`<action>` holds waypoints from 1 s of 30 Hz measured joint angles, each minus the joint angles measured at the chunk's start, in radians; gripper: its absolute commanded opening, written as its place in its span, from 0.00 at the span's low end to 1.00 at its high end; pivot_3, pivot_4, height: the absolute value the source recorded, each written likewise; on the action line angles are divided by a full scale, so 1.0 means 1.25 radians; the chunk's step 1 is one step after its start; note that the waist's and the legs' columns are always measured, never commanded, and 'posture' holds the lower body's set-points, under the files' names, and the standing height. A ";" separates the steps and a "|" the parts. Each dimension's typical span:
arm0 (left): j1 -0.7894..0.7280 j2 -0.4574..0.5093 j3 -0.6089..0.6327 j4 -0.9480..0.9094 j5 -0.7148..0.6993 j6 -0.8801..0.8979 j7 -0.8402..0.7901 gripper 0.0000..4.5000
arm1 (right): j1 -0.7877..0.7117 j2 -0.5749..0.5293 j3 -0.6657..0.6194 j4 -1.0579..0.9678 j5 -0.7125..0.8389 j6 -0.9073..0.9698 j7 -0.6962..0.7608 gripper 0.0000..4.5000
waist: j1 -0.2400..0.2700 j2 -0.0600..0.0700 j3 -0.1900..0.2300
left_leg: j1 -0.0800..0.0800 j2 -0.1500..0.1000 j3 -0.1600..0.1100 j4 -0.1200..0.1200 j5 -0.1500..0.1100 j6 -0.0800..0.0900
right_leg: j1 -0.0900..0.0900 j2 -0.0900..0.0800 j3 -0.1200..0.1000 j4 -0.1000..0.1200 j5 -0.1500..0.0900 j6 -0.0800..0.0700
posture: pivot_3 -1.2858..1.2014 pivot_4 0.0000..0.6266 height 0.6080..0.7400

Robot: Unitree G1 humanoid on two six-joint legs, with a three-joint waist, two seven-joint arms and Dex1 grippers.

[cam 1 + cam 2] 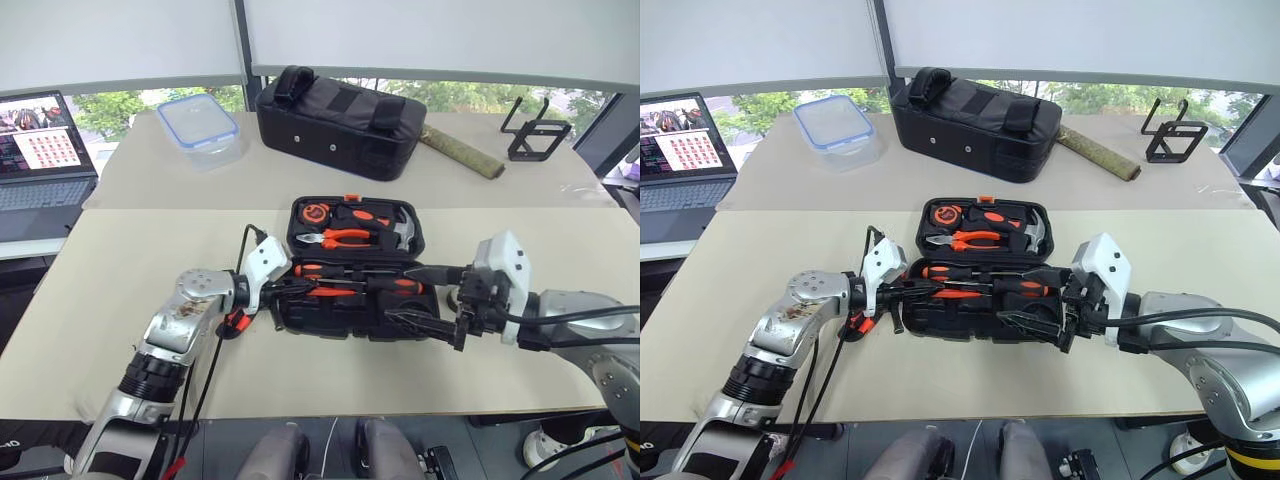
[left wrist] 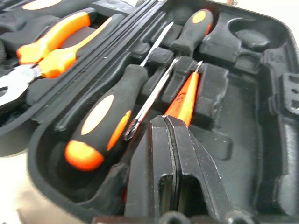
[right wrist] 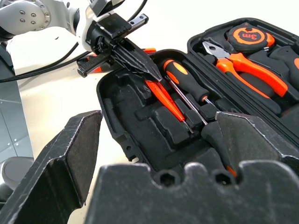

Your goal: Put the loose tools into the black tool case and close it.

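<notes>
case (image 1: pixel 355 300) open on table (image 1: pixel 120 300), screwdrivers slotted lengthwise | red screwdriver (image 3: pixel 164 99) under left end effector (image 3: pixel 148 71), tips pressed together at its handle end | right end effector (image 1: pixel 440 300) spread, empty, opposite end

I see the tool case (image 2: pixel 261 140) as matt black moulded plastic; screwdriver shafts (image 2: pixel 149 100) glossy steel; grips (image 2: pixel 105 116) rubbery matt.

Silver arms, white wrist housings, black cables, black two-finger left tool (image 3: pixel 140 63)
</notes>
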 measured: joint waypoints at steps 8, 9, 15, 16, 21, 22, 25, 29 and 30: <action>0.008 0.018 -0.020 0.006 0.010 -0.030 -0.007 0.01 | -0.006 0.000 0.002 0.001 0.000 0.000 0.000 1.00 | 0.002 0.000 0.000 | 0.001 0.000 0.000 0.000 0.000 0.000 | 0.000 0.000 0.000 0.000 0.000 0.000 | 0.52 0.24 0.81; 0.011 0.025 -0.021 0.003 0.011 -0.038 -0.008 0.01 | -0.006 0.000 0.002 0.002 0.000 0.000 0.000 1.00 | 0.002 0.000 0.000 | 0.001 0.000 0.000 0.000 0.000 0.000 | 0.000 0.000 0.000 0.000 0.000 0.000 | 0.52 0.24 0.81; 0.020 0.034 -0.023 0.007 0.013 -0.067 -0.005 0.01 | -0.006 0.000 0.002 0.002 0.000 0.000 0.000 1.00 | 0.002 0.001 -0.001 | 0.002 0.000 0.000 -0.001 0.000 0.000 | 0.001 0.000 0.000 0.000 0.000 0.000 | 0.52 0.24 0.81; 0.016 0.032 -0.023 0.011 0.012 -0.067 -0.005 0.01 | -0.006 0.000 0.002 0.002 0.000 0.000 0.001 1.00 | 0.002 0.001 -0.001 | 0.002 0.000 0.000 -0.001 0.000 0.000 | 0.001 0.000 0.000 0.000 0.000 0.000 | 0.52 0.24 0.81; 0.013 0.032 0.006 0.001 -0.025 -0.005 0.001 0.01 | -0.010 0.000 0.013 0.006 -0.001 0.000 0.002 1.00 | 0.001 0.001 -0.001 | 0.001 0.000 0.000 -0.001 0.000 0.000 | 0.000 0.000 0.000 0.000 0.000 0.000 | 0.52 0.24 0.81; 0.023 0.042 0.021 -0.024 -0.044 0.024 0.000 0.06 | -0.012 0.000 0.017 0.006 -0.002 0.000 0.004 1.00 | 0.000 0.001 0.000 | 0.000 0.000 0.000 -0.001 0.000 0.000 | -0.001 0.000 0.000 0.000 0.000 0.000 | 0.52 0.24 0.81; 0.047 0.105 0.092 -0.122 -0.111 0.138 0.008 0.24 | -0.016 -0.008 0.019 0.007 -0.009 -0.003 0.028 1.00 | -0.007 0.001 0.000 | -0.001 0.001 0.000 -0.001 0.000 0.000 | -0.002 0.001 0.000 0.001 0.000 0.000 | 0.52 0.24 0.81; 0.110 0.212 0.236 -0.218 -0.171 0.291 0.047 0.59 | -0.022 -0.032 0.014 0.005 0.000 -0.004 0.069 1.00 | -0.011 0.001 0.000 | 0.003 0.001 0.001 -0.004 0.000 0.000 | -0.001 0.003 0.000 0.000 0.000 0.000 | 0.52 0.24 0.81; 0.131 0.235 0.270 -0.227 -0.181 0.327 0.060 0.67 | -0.026 -0.036 0.014 0.005 0.001 -0.004 0.079 1.00 | -0.010 0.001 0.000 | 0.004 0.001 0.001 -0.006 0.000 0.000 | 0.000 0.004 0.000 0.000 0.000 0.000 | 0.52 0.24 0.81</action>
